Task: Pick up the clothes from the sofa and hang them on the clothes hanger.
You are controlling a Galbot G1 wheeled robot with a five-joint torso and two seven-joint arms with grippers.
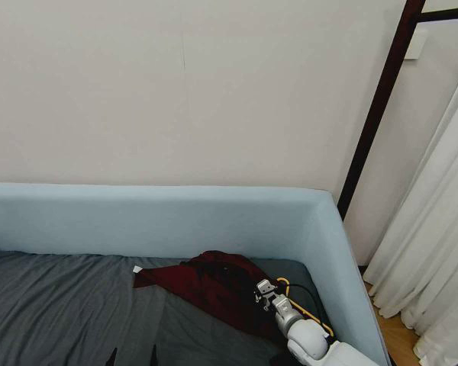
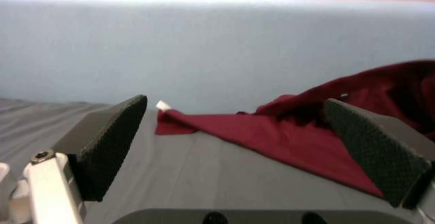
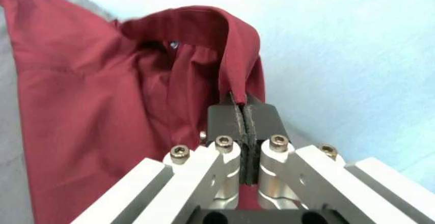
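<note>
The dark red shirt (image 1: 214, 284) lies crumpled at the right end of the sofa (image 1: 175, 221), close to the corner where the back meets the side. The right hand (image 3: 243, 113) is at the shirt's right edge. Its fingers are pressed together on a raised fold of the cloth, pinching it. The rest of the shirt spreads away from that hand across the grey seat cover (image 1: 53, 305), and a small white tag (image 1: 137, 269) shows at its far left tip.

The left hand (image 2: 237, 107) hovers low over the seat to the left of the shirt. Its fingers are spread wide with nothing between them, and it is apart from the cloth.

The sofa's back and side are pale blue. Behind it is a plain light wall (image 1: 175, 91). To the right stand a dark pole (image 1: 378, 99) and white curtains (image 1: 435, 244).
</note>
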